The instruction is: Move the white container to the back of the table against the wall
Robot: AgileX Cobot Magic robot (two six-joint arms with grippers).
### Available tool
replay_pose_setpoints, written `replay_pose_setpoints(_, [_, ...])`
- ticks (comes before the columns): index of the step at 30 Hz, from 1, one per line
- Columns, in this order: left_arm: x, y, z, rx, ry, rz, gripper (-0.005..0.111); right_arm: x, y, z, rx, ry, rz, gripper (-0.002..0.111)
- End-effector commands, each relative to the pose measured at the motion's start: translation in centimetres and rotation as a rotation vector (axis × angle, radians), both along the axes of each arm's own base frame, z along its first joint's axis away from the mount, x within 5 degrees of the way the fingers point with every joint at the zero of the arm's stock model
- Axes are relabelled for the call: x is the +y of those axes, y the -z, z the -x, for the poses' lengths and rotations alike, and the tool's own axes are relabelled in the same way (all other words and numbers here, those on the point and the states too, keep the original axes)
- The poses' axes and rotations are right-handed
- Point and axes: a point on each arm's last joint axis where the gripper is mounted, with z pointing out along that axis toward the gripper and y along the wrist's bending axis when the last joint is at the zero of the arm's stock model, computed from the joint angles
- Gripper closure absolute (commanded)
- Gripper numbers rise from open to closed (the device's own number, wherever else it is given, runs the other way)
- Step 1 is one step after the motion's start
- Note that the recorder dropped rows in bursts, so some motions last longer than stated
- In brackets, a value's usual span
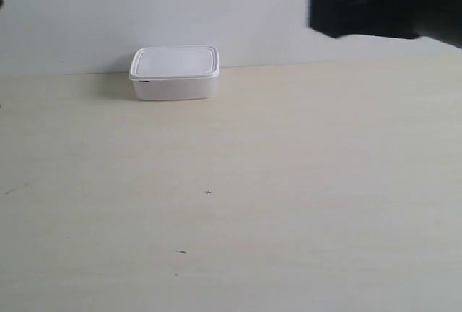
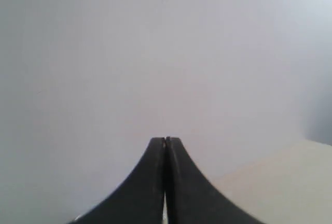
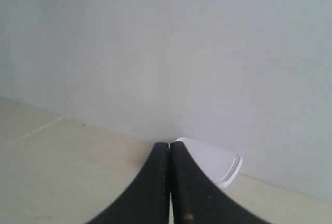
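Right claw point(image 3: 169, 145), pressed closed, points at white container point(image 3: 213, 163) beside wall point(image 3: 155, 53).

Upper third of frame: wall point(image 1: 180, 1), plain pale grey-blue, unmarked. Below it: bench point(image 1: 303, 182), pale cream wood-grain, meeting the wall along a straight seam. Few tiny dark specks point(image 1: 208, 193) at lower centre. Light even, diffuse; shadows soft.

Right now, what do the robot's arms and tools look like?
The left tool and right tool each have two matte black fingers, broad at the base, curving to narrow tips. The arm at the exterior view's right looks blocky, black, blurred. No cables show.
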Motion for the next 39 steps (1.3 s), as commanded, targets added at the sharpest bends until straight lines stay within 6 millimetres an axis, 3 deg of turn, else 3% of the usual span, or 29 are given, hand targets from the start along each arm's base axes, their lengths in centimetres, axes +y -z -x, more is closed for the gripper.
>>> replay_pose_setpoints(1, [1.4,-1.0,4.7,-0.043,0.100,0.088,0.107,-4.0,0.4,4.5,-0.106,-0.004,-0.044,0.108])
replay_pose_setpoints(5, [1.7,-1.3,6.5,-0.051,0.169,0.118,0.107,-6.4,1.4,7.0,-0.107,-0.007,-0.147,0.108])
replay_pose_setpoints(10, [0.6,-1.1,6.7,-0.047,0.261,0.057,0.107,-7.4,1.5,7.3,-0.152,0.048,-0.202,0.108])
replay_pose_setpoints(39, [-0.4,0.5,6.4,0.103,0.319,-0.012,0.107,-6.8,2.0,7.1,-0.107,0.018,-0.170,0.108])
